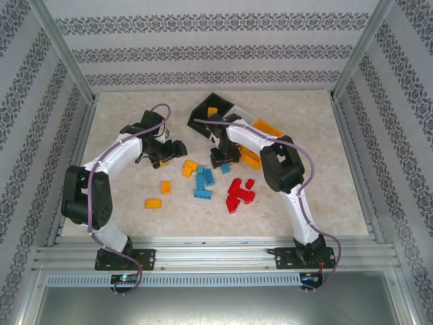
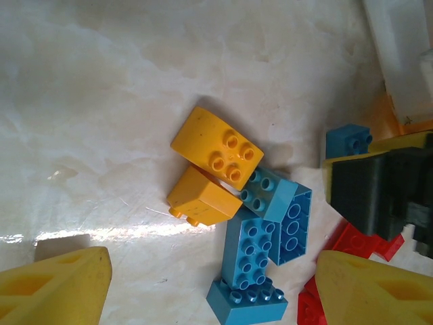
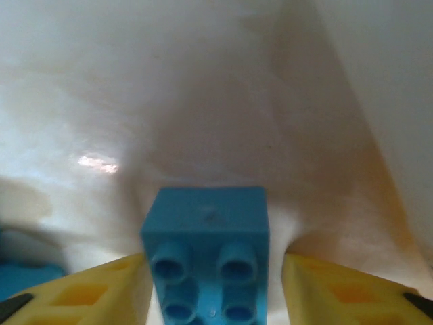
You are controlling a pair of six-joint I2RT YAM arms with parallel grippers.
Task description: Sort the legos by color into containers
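Note:
Loose legos lie mid-table: yellow-orange ones, a blue group and a red cluster. The containers stand at the back, a black bin and an orange bin showing past the right arm. My left gripper hovers open just left of the pile; below it lie two yellow-orange bricks and stacked blue bricks, with nothing between its fingers. My right gripper is low by the bins, open around a small blue brick. A narrow gap shows at its right finger.
Two more yellow-orange bricks lie nearer the front left. Metal frame rails edge the table, with patterned walls on three sides. In the left wrist view the white bin and red bricks lie to the right.

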